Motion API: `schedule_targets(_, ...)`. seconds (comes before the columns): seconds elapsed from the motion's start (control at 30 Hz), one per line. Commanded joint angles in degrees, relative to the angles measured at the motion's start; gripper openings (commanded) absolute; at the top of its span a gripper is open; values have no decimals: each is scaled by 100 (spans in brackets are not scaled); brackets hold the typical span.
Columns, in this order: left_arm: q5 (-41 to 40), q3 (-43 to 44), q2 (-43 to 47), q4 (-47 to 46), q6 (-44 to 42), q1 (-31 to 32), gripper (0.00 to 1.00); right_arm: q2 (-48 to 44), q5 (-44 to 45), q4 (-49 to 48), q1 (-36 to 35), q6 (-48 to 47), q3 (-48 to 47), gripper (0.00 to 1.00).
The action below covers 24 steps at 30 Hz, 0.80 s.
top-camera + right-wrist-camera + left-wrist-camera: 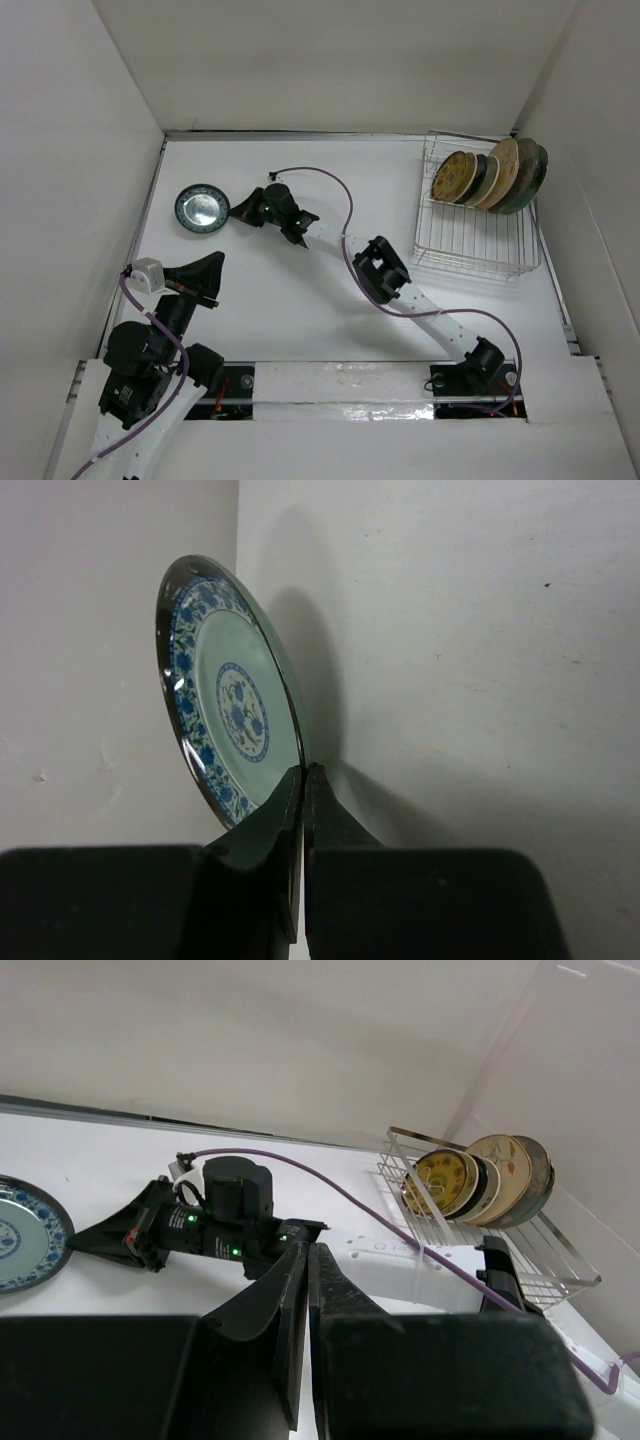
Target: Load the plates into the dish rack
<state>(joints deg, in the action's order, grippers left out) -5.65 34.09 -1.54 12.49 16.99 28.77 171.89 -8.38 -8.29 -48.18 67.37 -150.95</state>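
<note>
Nothing I can actually read from my cameras, folks: no labels, brand marks or numbers. The yellow-patterned plate at the left end of the row in the dish rack has dark marks ringing its face. Possibly lettering, but it's too small to tell.

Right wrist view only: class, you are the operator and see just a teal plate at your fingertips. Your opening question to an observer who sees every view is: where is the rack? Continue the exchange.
Observer: The rack sits at the far right corner of the table, well away from the teal plate at the right gripper.
Operator: Is anything in it?
Observer: Several racked plates stand on edge at its far end.
Operator: And the left gripper?
Observer: The left gripper is shut on nothing, near the table's left edge.
</note>
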Motion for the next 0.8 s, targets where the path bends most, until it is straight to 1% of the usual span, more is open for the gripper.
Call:
schedule_targets(0.0, -129, 54, 31, -150, 58, -3, 2, -305, 56, -198, -95, -171, 486, 0)
schedule_targets(0.03, -129, 54, 31, -142, 58, -3, 2, -419, 73, -286, -95, -242, 697, 0)
schedule_targets(0.1, -138, 54, 22, -142, 58, -3, 2, -963, 222, -627, -95, -522, 1259, 0)
schedule_targets(0.13, -138, 54, 22, -142, 58, -3, 2, -1182, 284, -760, -95, -645, 1888, 0)
schedule_targets(0.17, -138, 54, 31, -142, 58, -3, 2, -1646, 450, -918, -95, -942, 2199, 0)
schedule_targets(0.2, -129, 54, 22, -142, 58, -3, 2, -1868, 530, -980, -95, -945, 2489, 0)
schedule_targets(0.23, -121, 54, 31, -150, 50, -3, 2, -2088, 574, -1059, -95, -1224, 2762, 0)
schedule_targets(0.27, -121, 54, 22, -150, 58, -3, 2, -2299, 609, -1130, -95, -1348, 3321, 0)
schedule_targets(0.3, -103, 46, 22, -150, 50, -3, 2, -2718, 697, -1287, -95, -1498, 3614, 0)
schedule_targets(0.33, -94, 46, 31, -159, 50, -3, 2, -2949, 715, -1454, -25, -1534, 3939, 0)
schedule_targets(0.37, -94, 46, 22, -159, 50, -3, 2, -3160, 724, -1612, -24, -1569, 4612, 0)
schedule_targets(0.47, -85, 46, 40, -168, 50, -3, 2, -3977, 812, -1825, 134, -1806, 5425, 0)
schedule_targets(0.5, -59, 46, 40, -168, 50, -3, 3, -4171, 1012, -1886, 230, -1876, 5906, 0)
schedule_targets(0.53, -50, 46, 31, -168, 41, -3, 3, -4521, 1031, -1930, 335, -1964, 6128, 0)
schedule_targets(0.6, -33, 46, 31, -177, 41, -3, 3, -4857, 1084, -2053, 414, -2157, 6707, 0)
schedule_targets(0.77, 20, 46, 22, -194, 32, -3, 3, -5866, 1427, -2080, 651, -2545, 7430, 0)
